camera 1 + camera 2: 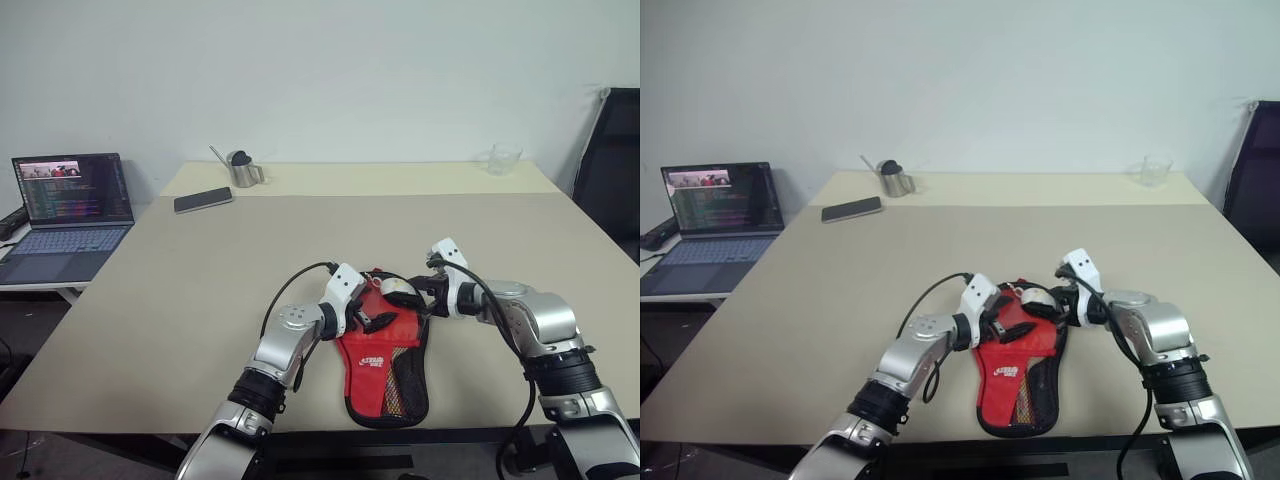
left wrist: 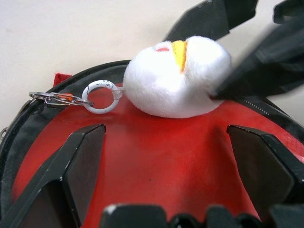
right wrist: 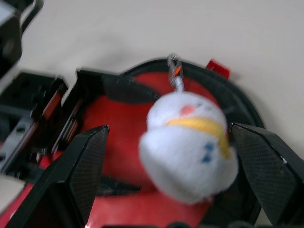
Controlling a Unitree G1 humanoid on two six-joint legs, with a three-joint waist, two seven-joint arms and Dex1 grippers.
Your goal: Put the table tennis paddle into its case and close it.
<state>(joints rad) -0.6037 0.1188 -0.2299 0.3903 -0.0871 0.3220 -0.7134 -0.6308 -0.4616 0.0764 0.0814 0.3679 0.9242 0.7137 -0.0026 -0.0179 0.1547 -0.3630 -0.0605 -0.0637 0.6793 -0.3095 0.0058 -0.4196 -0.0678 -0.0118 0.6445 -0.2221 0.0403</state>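
the case (image 1: 385, 360) lies flat near the front edge of the beige bench (image 1: 200, 290), red side up, a paddle-shaped fabric pouch with a white logo, black trim round its edge and a mesh panel along its narrow end, which points toward the robot. at its rounded far end sits a soft white plush pull (image 2: 178, 78) (it has an orange stripe and a small pink spot), hooked by a white ring (image 2: 100, 96) and a small metal clip to the black zipper edge. the paddle itself cannot be made out.

the left pincer (image 1: 372, 318) reaches in from the left, angled slightly down, its black fingers (image 2: 78, 166) spread wide over the smooth red cloth and gripping nothing. the right pincer (image 1: 420, 296) comes in from the right, wrist bent inward, its fingers (image 3: 85, 164) also wide apart on either side of the plush pull, one tip of it touching the plush.

further back on the bench lie a dark phone (image 1: 203, 200), a metal cup (image 1: 242, 170) and a clear glass (image 1: 504, 159); a laptop (image 1: 70, 215) stands on a side table.
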